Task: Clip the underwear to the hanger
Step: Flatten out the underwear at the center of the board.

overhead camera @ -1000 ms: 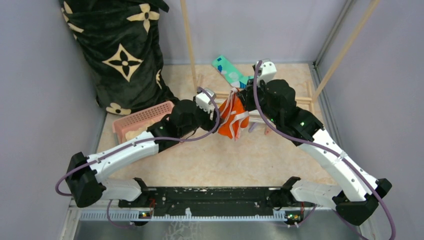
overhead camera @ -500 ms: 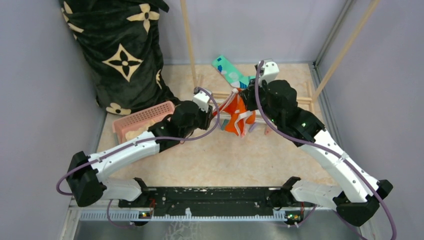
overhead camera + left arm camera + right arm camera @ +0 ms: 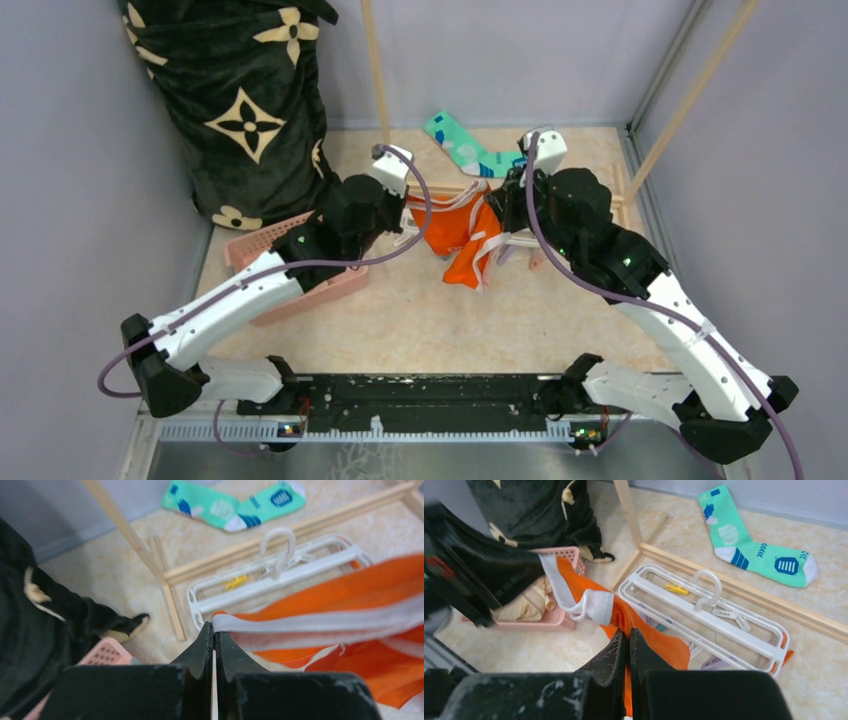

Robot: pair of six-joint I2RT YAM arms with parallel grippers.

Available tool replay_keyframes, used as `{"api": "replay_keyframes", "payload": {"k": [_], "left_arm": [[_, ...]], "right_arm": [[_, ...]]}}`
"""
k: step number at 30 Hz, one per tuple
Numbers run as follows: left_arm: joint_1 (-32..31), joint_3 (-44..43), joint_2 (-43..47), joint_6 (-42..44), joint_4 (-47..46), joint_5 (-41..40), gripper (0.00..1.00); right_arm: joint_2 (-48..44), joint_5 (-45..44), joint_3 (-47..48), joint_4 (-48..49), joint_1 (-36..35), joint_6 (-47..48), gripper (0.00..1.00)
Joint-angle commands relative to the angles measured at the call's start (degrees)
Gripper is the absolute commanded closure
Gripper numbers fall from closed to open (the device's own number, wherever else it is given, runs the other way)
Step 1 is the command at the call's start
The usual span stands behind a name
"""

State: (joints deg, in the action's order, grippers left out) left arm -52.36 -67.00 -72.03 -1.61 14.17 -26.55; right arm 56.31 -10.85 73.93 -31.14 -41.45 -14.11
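Observation:
The orange underwear [image 3: 452, 230] hangs stretched between my two grippers above the floor. My left gripper [image 3: 214, 628] is shut on the end of its white waistband [image 3: 320, 622]. My right gripper [image 3: 627, 633] is shut on the orange cloth [image 3: 659, 640], just below a bunched white fold. The white hanger [image 3: 280, 567] lies flat on the floor behind and under the underwear, hook pointing away, with a yellow clothespin inside the frame. In the right wrist view the hanger [image 3: 711, 612] sits just right of the fingers. In the top view the cloth and the arms hide most of the hanger.
A teal patterned sock [image 3: 462, 146] lies at the back beyond the wooden rack rail [image 3: 300, 525]. A pink basket [image 3: 262, 243] with cream cloth [image 3: 526, 605] sits under the left arm. A black flowered bundle [image 3: 240, 100] fills the back left. Rack poles [image 3: 376, 70] rise behind.
My left gripper has shut on the waistband and drawn back to the left, spreading the underwear sideways. The right arm has shifted slightly right, still holding the cloth.

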Motion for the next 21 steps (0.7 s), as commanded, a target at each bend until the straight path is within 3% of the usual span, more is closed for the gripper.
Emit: {"api": "replay_keyframes", "payload": {"k": [1, 7, 13, 21], "left_arm": [[-0.08, -10.48, 1.77, 4.79, 9.59, -3.64, 1.00], [-0.16, -18.76, 1.69, 5.38, 22.27, -5.37, 1.00], [-0.16, -18.30, 5.35, 1.56, 29.31, -6.96, 1.00], [-0.13, -20.14, 8.89, -2.99, 40.67, -6.42, 1.00]], "right_arm": [[-1.10, 5.36, 3.37, -4.06, 0.49, 3.28, 1.00], [-1.36, 10.75, 3.40, -8.06, 0.49, 3.99, 1.00], [-3.03, 12.91, 2.51, -9.17, 0.49, 1.43, 1.00], [-4.66, 24.89, 1.04, -10.09, 0.45, -1.05, 1.00]]}}
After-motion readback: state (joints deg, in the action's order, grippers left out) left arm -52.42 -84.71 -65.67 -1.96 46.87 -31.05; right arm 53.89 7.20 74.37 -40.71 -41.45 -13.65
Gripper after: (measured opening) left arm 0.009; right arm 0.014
